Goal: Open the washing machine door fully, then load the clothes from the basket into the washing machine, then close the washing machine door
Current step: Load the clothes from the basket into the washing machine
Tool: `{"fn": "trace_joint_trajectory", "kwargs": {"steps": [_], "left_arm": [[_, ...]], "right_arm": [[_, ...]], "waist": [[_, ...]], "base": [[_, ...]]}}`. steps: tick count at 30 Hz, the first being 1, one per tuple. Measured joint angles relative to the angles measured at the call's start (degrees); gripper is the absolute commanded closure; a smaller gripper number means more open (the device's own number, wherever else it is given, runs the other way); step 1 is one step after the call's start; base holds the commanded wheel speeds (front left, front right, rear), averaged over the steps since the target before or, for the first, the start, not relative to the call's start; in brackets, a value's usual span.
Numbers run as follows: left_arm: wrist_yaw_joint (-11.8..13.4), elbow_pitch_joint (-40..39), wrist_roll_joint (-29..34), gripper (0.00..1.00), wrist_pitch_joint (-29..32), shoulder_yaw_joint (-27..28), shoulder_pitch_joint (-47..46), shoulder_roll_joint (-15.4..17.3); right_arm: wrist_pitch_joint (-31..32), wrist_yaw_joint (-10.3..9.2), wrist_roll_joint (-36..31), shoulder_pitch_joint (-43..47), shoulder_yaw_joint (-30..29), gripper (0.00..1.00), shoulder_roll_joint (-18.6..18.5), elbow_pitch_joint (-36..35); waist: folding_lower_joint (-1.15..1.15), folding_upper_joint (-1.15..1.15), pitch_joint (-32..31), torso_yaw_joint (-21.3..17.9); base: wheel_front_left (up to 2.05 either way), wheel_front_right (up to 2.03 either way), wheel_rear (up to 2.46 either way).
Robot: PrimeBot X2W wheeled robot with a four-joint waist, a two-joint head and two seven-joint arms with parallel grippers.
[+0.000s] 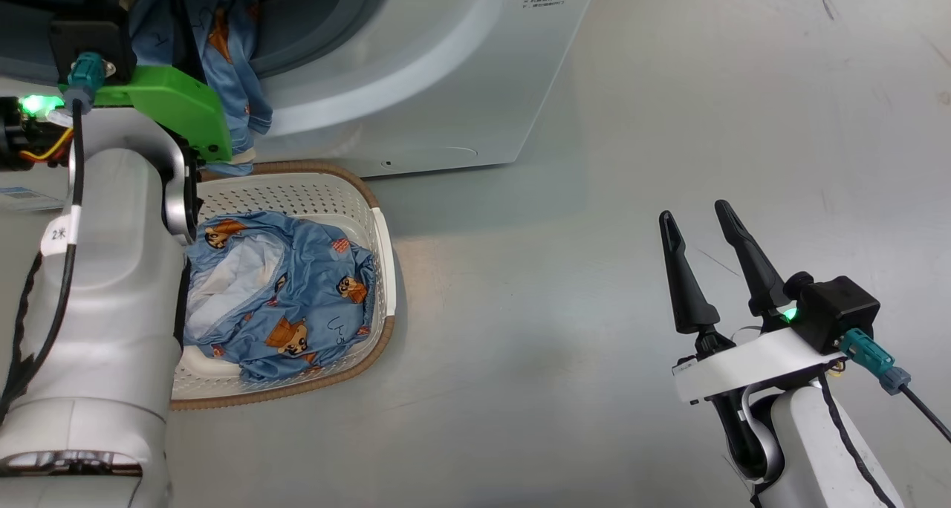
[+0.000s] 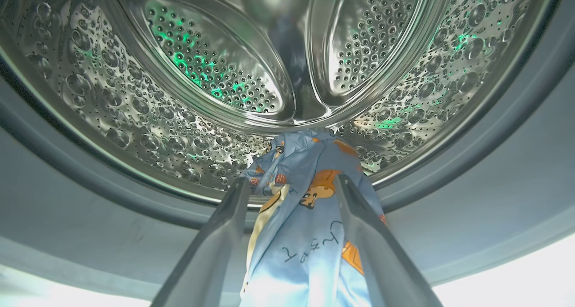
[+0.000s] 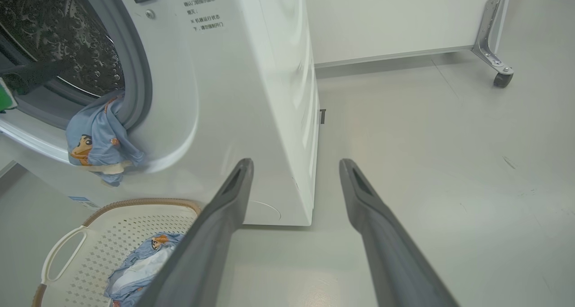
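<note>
**A:** where're the clothes (image 2: 305, 244) at?

**B:** one piece hangs over the lip of the washing machine (image 1: 446, 70), loose between the wide-spread fingers of the left claw (image 2: 292, 180). Rest sits in the basket (image 1: 384, 255) below it. The right claw (image 1: 692, 211) gapes too, empty.

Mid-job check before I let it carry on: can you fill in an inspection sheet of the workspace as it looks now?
Surface: grey floor, faint scuff marks.
Job's things: washing machine open; hanging garment draped over the gasket, partly in the drum; second garment in the basket, on the floor before the machine.
Clutter: nothing seen.
Grippers: left gripper at the drum mouth, jaws open, hanging garment between them; right gripper over the floor, jaws open, empty.
Cables: black cable along the left arm; teal-plugged cable at the right wrist.
Surroundings: white panel; castor.
</note>
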Motion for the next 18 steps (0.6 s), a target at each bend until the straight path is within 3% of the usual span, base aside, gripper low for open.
{"fn": "trace_joint_trajectory", "kwargs": {"steps": [18], "left_arm": [[-0.23, -8.09, -1.59, 0.00, -1.15, -0.35, 14.43, -1.25]], "right_arm": [[0.00, 0.00, -0.48, 1.14, -0.78, 0.00, -0.07, -0.03]], "waist": [[0.00, 0.00, -1.80, 1.06]], "base": [[0.00, 0.00, 0.00]]}}
